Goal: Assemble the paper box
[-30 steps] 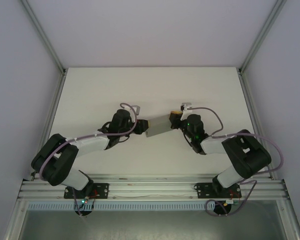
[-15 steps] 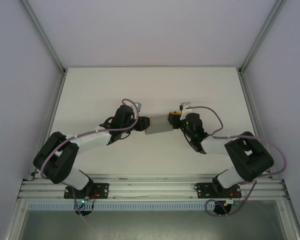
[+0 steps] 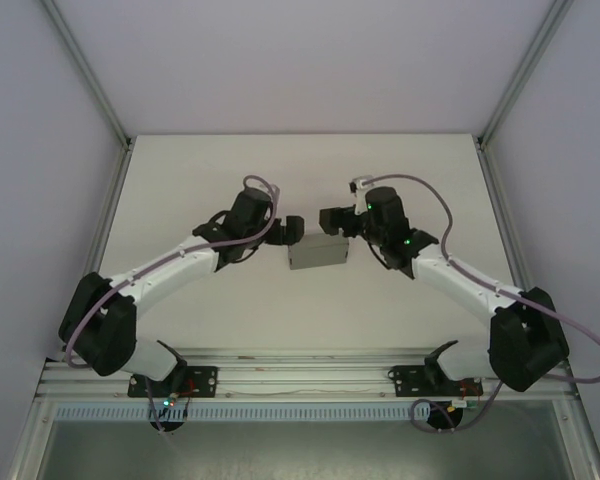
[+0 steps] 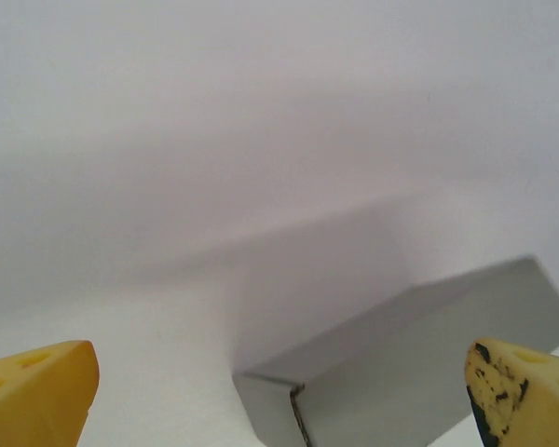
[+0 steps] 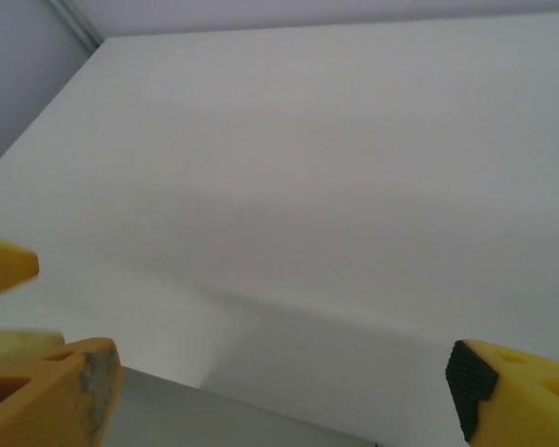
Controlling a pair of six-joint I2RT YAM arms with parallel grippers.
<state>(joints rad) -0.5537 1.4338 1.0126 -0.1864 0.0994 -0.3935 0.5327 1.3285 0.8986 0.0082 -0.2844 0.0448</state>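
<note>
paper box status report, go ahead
Left gripper open, right gripper open. Paper box folded up, resting on table, not gripped. Nothing blocking it.

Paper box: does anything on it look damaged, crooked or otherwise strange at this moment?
Nothing serious. The paper box lies flat on the table, slightly turned against its edges. In the left wrist view a thin dark line runs down one corner; gap or shadow, I cannot tell.

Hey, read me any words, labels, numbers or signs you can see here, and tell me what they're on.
No readable text anywhere. The grey paper box is plain and the white table has no print. Dark flecks on one fingertip of the left gripper are scuffs, not letters.
</note>
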